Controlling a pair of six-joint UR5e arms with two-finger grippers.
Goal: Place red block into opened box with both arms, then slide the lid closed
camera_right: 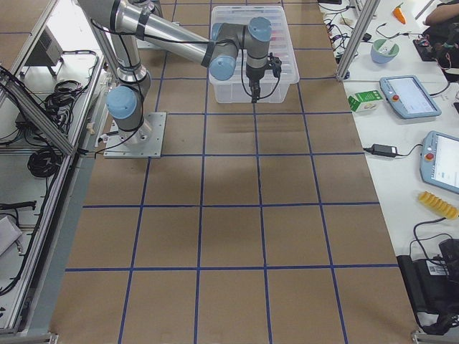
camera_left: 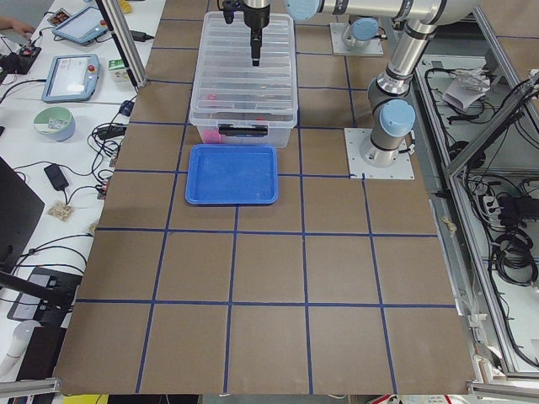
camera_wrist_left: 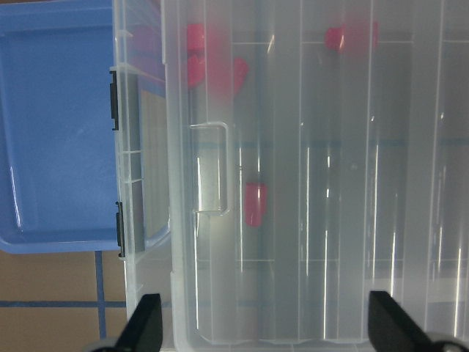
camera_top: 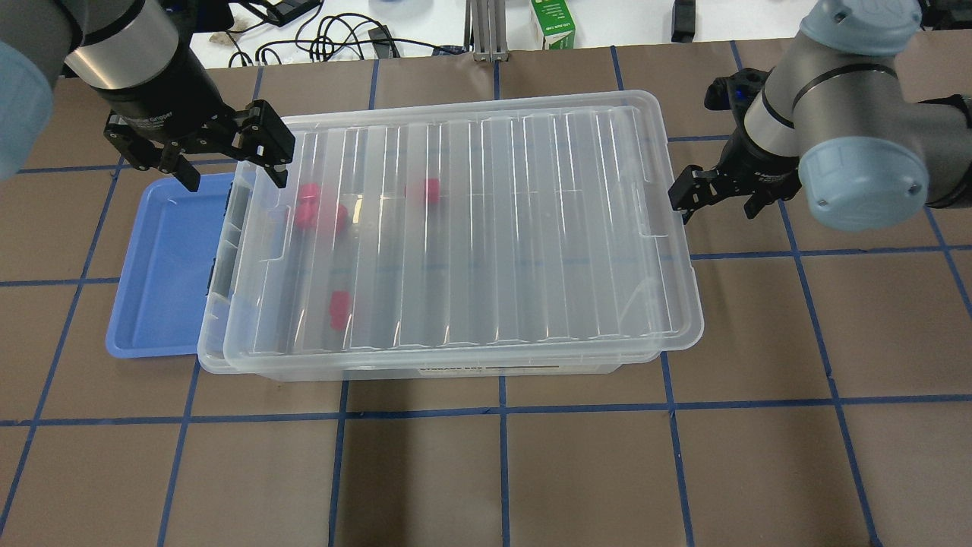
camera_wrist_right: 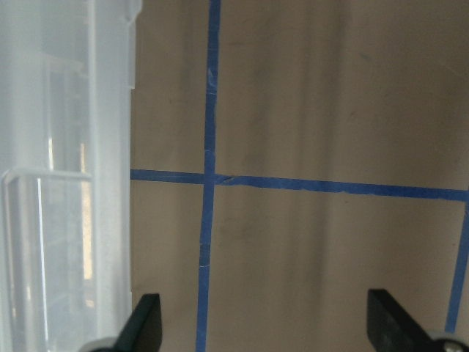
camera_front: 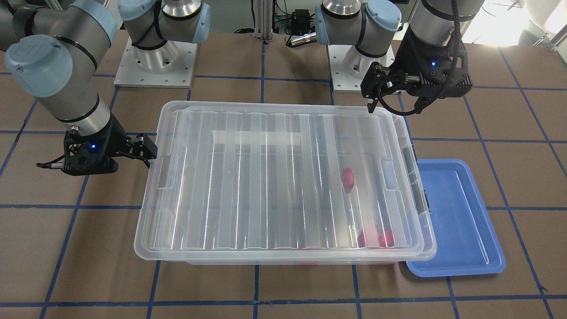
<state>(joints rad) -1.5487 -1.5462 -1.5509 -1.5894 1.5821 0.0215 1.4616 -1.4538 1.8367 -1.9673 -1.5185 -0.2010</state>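
The clear box (camera_top: 211, 342) stands mid-table with the ribbed clear lid (camera_top: 493, 228) lying on top, shifted slightly so that a narrow strip at the tray end stays uncovered. A lone red block (camera_top: 339, 310) (camera_wrist_left: 254, 204) (camera_front: 348, 178) lies inside under the lid. My left gripper (camera_top: 228, 167) (camera_wrist_left: 267, 326) hovers open over the lid's handle-recess end. My right gripper (camera_top: 715, 203) (camera_wrist_right: 267, 326) is open beside the lid's other end, over bare table, touching nothing.
A cluster of other red blocks (camera_top: 319, 207) and one more (camera_top: 429, 190) lie in the box's far part. A blue tray (camera_top: 163, 258) (camera_front: 456, 212) abuts the box's latch end. Brown table with blue grid tape surrounds them; cables and a carton sit past the far edge.
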